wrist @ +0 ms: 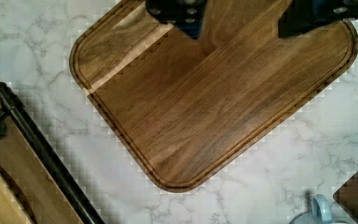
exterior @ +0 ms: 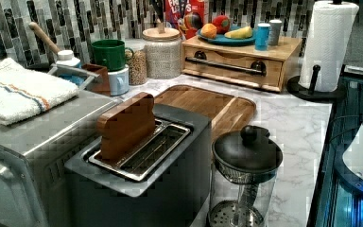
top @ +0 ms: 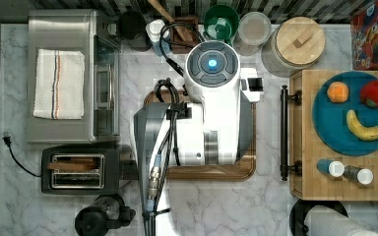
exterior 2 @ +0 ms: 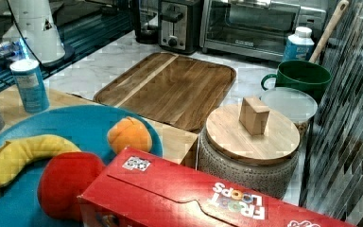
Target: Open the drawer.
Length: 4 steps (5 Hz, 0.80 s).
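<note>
The gripper point(wrist: 237, 21) hangs above the dark cutting board point(wrist: 205, 98), its two fingers spread with only bare wood between them; it holds nothing. In the top view the arm point(top: 211, 113) covers the board's middle, and the drawer point(top: 295, 132) lies toward 3 o'clock from it, apart across a strip of marble counter point(top: 268, 196).

The drawer's front faces the board and looks fully closed, flush with its bamboo box. Its black bar handle point(top: 284, 132) runs along the 12-to-6 line in the top view, so the fingers would probably have to close across that line, and the pull would then go toward 9 o'clock, back over the board. In the wrist view the handle point(wrist: 42, 154) shows as a slanted dark rod off to one side of the fingers.

On top of the drawer box a blue plate point(top: 325, 123) carries an orange point(top: 337, 92), a red fruit point(top: 375, 93) and a banana point(top: 364, 128); two small shakers point(top: 347, 171) stand at the plate's 6 o'clock.
</note>
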Each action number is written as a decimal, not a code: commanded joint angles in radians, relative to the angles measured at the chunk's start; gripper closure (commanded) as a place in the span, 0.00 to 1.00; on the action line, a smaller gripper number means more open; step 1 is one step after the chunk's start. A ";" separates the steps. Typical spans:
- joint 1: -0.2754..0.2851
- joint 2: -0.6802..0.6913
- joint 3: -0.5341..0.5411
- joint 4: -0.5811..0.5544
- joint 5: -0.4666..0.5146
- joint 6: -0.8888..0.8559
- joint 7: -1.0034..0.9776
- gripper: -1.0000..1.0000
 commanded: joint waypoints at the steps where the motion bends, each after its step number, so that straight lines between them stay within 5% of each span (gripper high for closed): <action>1: -0.001 0.001 0.001 0.000 -0.001 0.001 -0.001 0.00; 3: -0.010 0.003 -0.006 0.009 0.009 -0.038 -0.062 0.00; 4: -0.020 -0.039 -0.015 -0.076 -0.010 0.028 -0.172 0.00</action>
